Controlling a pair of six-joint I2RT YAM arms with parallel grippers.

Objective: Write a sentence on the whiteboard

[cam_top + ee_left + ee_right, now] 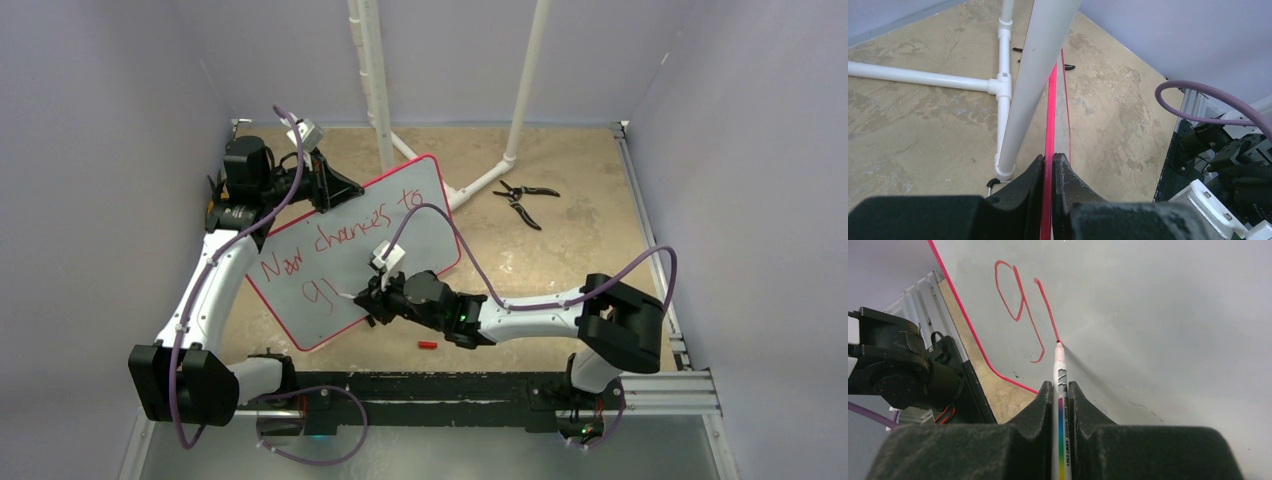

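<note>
The whiteboard (415, 215) lies slanted on the table with its thin red rim. The sentence (335, 240) in red reads "New chances to" on the top line; below it are a "g" (1015, 300) and one straight stroke. My left gripper (335, 190) is shut on the board's top edge, and the red rim (1050, 100) runs between its fingers (1049, 160). My right gripper (372, 300) is shut on a white marker (1060, 367). The marker's red tip touches the lower end of the stroke on the board (1158, 315).
A white PVC pipe frame (375, 80) stands behind the board and shows close in the left wrist view (1040, 75). Black pliers (522, 197) lie at the back right. A small red marker cap (428, 345) lies near the black front rail (450, 385).
</note>
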